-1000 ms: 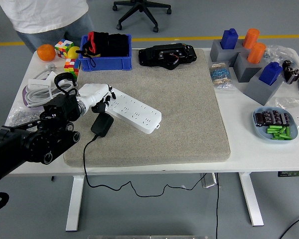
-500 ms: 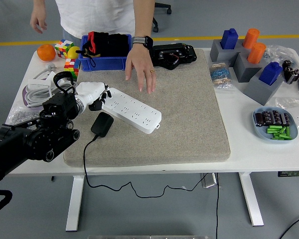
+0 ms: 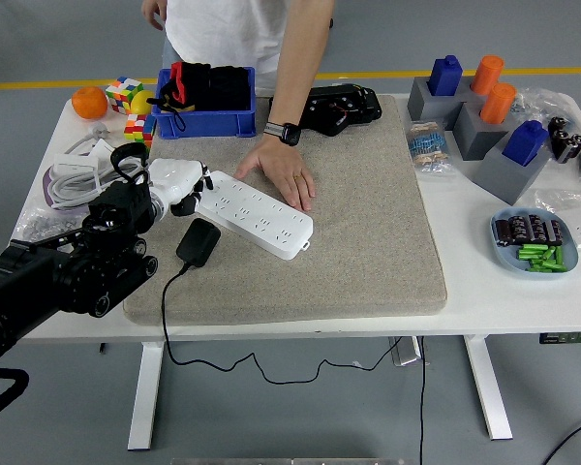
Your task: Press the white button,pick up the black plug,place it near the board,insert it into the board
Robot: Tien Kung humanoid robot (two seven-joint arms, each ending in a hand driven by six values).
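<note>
A white power strip (image 3: 257,214) lies at an angle on the grey mat (image 3: 349,223). The black plug (image 3: 198,242) rests on the mat just in front of the strip's left end, its cord trailing off the table's near edge. My left hand (image 3: 186,188), white with dark fingertips, sits over the strip's left end with fingers curled down onto it, holding nothing. A person at the far side rests a hand (image 3: 286,171) flat on the mat, touching the strip's far edge. My right arm is out of view.
A blue bin (image 3: 205,100) with red and black items stands at the back left, beside cubes (image 3: 126,93) and an orange (image 3: 90,102). A black device (image 3: 329,107) lies at the back. Grey blocks (image 3: 484,116) and a blue dish (image 3: 533,242) occupy the right. White cables (image 3: 73,174) lie left.
The person has stepped in and brought a hand down the mat to the strip's far edge. My left hand has shifted slightly along the strip's end.
</note>
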